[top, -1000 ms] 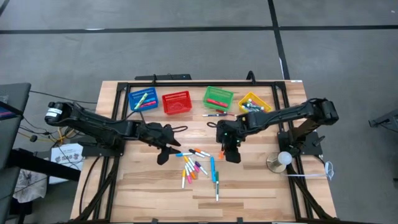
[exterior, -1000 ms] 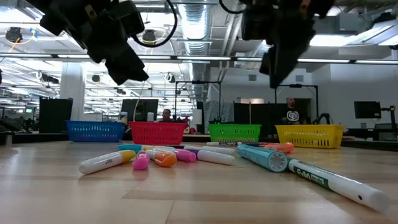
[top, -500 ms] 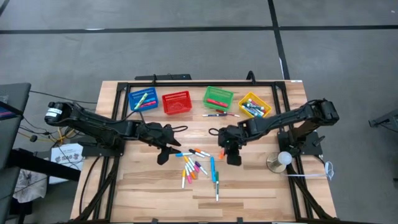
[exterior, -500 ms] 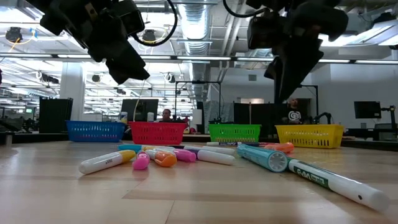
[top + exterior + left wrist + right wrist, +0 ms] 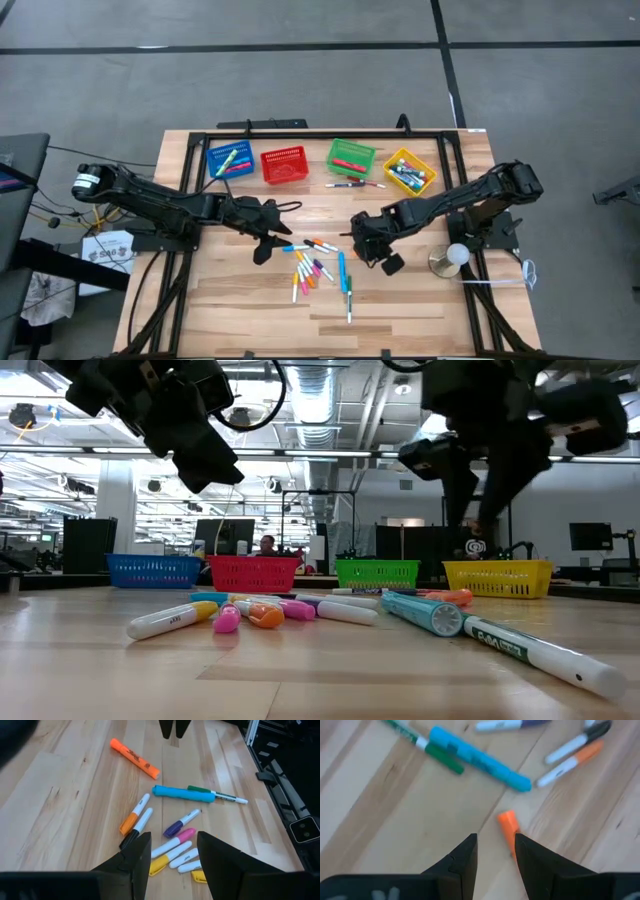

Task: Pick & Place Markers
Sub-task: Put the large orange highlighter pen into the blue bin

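Two dark robot arms work over a wooden surface (image 5: 230, 310) strewn with markers, midway through a sorting job. The right gripper (image 5: 495, 851) hangs above the loose pile with its fingers apart and nothing between them, poised over an orange highlighter (image 5: 509, 828) that lies just beside the thick light-blue marker (image 5: 480, 758). The left gripper (image 5: 172, 851), also spread and empty, hovers above the other side of the cluster, over a fan of white-bodied markers (image 5: 170, 847) with orange, black, purple, pink and yellow caps.

By the look of things, the job is only partly done. Four mesh baskets stand in a row along the far edge: the blue basket (image 5: 229, 160) holds what seems to be a few markers, the green basket (image 5: 351, 157) has a red one inside, the yellow basket (image 5: 410, 168) carries several, and the red basket (image 5: 284, 165) appears to hold none. A couple of thin markers (image 5: 352, 184) lie on the surface just in front of the green basket, outside it.

Still to be moved: about a dozen markers in the central pile (image 5: 318, 268), including the light-blue one and a green-capped pen (image 5: 217, 794) lying just beside it. Judging by the right gripper's position, the orange highlighter looks like the next candidate for pickup, though neither gripper is yet touching anything.
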